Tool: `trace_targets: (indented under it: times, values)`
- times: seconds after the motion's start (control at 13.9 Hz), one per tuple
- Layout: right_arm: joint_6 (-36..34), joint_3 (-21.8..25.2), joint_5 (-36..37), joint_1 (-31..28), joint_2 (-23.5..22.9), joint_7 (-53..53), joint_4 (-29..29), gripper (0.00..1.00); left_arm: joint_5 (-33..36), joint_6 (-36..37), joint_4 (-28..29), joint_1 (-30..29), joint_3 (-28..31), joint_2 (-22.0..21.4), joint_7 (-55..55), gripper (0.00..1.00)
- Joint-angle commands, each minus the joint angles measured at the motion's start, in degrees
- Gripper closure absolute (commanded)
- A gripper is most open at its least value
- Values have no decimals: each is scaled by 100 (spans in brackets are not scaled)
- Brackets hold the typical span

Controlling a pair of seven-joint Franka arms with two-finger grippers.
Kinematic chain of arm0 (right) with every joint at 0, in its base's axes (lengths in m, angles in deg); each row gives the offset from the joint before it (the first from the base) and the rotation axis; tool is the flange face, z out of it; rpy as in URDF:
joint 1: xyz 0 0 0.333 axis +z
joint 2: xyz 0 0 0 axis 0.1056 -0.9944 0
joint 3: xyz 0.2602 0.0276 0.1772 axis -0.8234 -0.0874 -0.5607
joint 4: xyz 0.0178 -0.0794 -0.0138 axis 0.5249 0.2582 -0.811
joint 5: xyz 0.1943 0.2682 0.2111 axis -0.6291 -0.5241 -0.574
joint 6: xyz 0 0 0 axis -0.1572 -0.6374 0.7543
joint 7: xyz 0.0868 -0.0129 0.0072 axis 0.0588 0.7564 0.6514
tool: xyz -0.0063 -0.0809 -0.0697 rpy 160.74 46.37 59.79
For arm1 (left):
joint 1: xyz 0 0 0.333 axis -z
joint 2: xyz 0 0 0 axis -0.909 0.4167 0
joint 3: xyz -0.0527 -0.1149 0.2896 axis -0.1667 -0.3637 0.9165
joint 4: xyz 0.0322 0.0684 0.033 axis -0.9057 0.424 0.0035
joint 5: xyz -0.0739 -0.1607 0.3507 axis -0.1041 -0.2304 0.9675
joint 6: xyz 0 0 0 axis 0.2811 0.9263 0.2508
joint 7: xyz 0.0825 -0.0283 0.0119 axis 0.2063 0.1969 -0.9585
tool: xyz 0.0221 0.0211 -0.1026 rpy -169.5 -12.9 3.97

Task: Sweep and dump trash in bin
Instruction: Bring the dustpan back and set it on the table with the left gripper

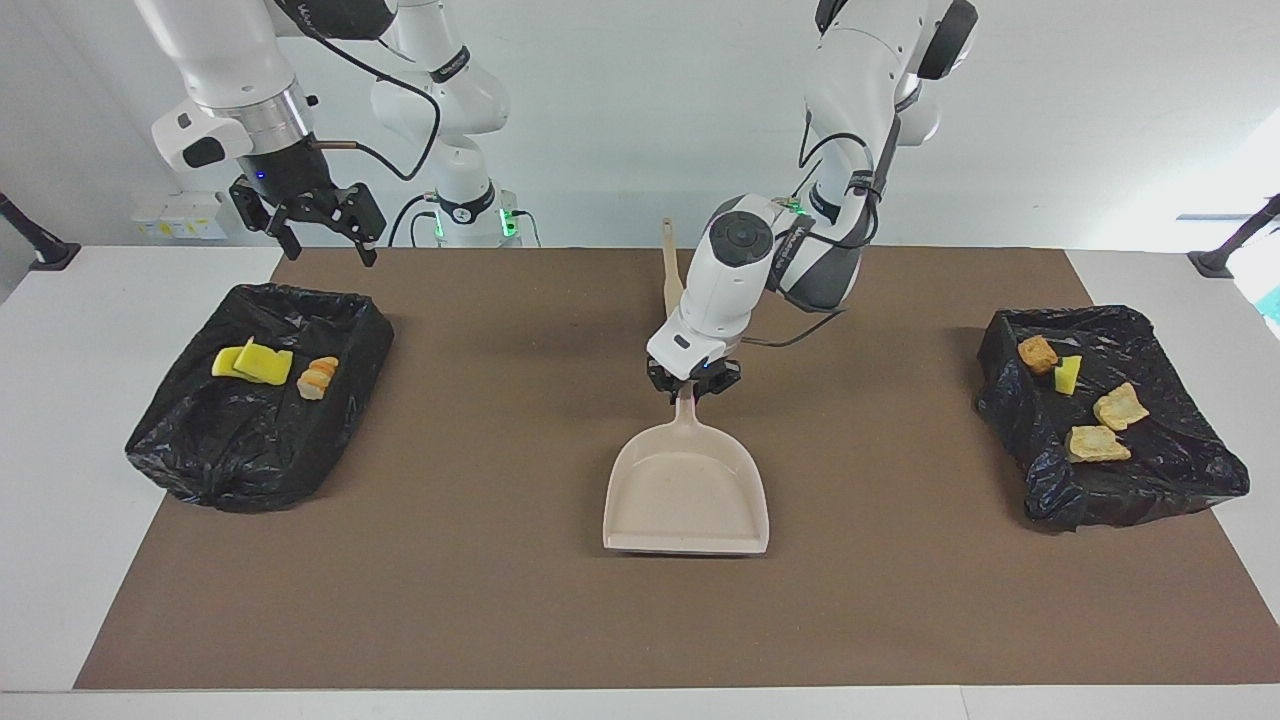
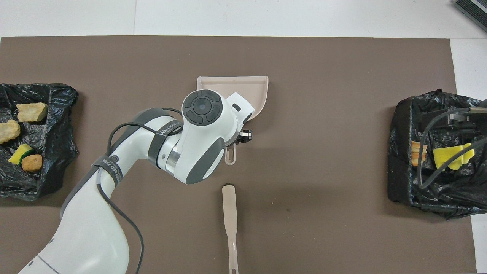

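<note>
We judge the sweeping and dumping to be done and the putting-away of the tools to be the step in hand. The left gripper is pinched on the handle of the dustpan, whose empty pan spreads out from the fingertips away from the robots, sitting at or just above the brown mat at mid-table; whether it touches we cannot tell. The brush lies on the mat just on the robots' side of that gripper. The trash is all in the two black-lined bins: tan chunks, a brown nugget and a yellow-green piece in the bin well off toward the left arm's end, and yellow sponge pieces with a pale chunk in the bin below the right gripper, which waits with fingers spread, holding nothing. The next move, we think, calls for settling the pan flat and letting go of the handle.
</note>
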Motion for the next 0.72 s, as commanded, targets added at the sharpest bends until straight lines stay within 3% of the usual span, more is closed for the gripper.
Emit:
trace_targets:
  times: [0.0, 0.65]
  values:
    - [-16, 3, -110, -40, 97, 77, 97, 0, 1, -79, -120, 87, 115, 45, -64, 100]
    - [-16, 3, -110, -40, 97, 77, 97, 0, 263, -527, 178, 131, 115, 106, -178, 100]
